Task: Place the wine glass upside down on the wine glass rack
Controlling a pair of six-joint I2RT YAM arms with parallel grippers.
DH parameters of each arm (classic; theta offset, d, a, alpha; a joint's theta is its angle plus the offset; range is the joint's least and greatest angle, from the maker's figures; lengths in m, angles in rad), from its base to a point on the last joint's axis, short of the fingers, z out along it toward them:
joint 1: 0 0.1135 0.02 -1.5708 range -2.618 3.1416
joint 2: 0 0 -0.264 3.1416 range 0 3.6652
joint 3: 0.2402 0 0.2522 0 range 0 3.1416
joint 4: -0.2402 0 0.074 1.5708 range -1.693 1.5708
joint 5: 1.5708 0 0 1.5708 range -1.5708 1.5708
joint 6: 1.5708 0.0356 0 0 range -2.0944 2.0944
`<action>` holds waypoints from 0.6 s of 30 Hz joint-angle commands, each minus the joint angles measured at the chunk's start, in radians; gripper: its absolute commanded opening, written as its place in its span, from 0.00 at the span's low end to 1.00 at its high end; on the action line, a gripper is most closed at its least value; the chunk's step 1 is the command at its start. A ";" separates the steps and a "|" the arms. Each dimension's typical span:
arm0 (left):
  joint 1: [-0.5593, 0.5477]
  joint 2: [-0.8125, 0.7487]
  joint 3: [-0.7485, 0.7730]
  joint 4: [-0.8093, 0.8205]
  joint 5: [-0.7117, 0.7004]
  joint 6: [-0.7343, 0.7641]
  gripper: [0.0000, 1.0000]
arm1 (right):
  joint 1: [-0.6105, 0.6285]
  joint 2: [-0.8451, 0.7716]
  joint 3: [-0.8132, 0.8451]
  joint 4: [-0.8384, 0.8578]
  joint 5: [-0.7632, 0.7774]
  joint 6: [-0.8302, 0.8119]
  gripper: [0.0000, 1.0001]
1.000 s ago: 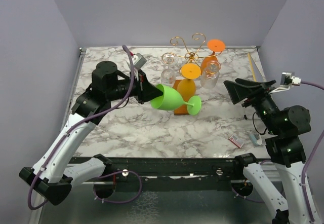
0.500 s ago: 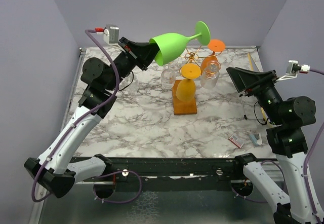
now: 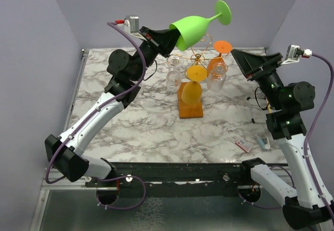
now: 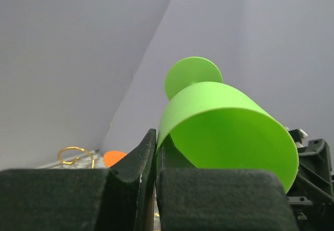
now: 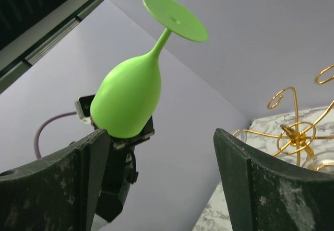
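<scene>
The task is about halfway done: the wine glass (image 3: 192, 29) is picked up and turned part of the way over, but it is not yet on the wine glass rack (image 3: 197, 59). The left gripper (image 3: 171, 36) has its jaws closed narrowly on the wall of the bowl at the rim, which the left wrist view shows pinched between the two pads. It holds the green glass high in the air over the far edge of the table (image 3: 135, 126), above the rack and a little to its left. The glass is tilted, with its foot uppermost and pointing toward the far right corner and its mouth facing back at the gripper, so it is more on its side than upside down and touches none of the wire. The rack stands near the middle of the far edge and already carries two orange glasses (image 3: 192, 89) and some clear glasses (image 3: 174, 77) hanging foot-up. Its gold curls on the far side look free. The right gripper (image 3: 245, 64) hovers near the rack's right side with its jaws spread wide, holding nothing. What is left, as I judge it, is to pass the glass to the right gripper, slide the stem into a free curl so that the foot rests on the wire, and let go.
</scene>
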 commanded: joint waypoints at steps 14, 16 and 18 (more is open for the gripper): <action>-0.165 0.139 0.138 0.137 -0.172 0.264 0.00 | 0.002 0.196 0.025 0.433 0.124 0.180 0.80; -0.166 0.146 0.143 0.146 -0.138 0.256 0.00 | 0.002 0.214 0.032 0.436 0.130 0.207 0.80; -0.169 0.147 0.137 0.153 -0.111 0.244 0.00 | 0.002 0.238 0.042 0.438 0.132 0.252 0.79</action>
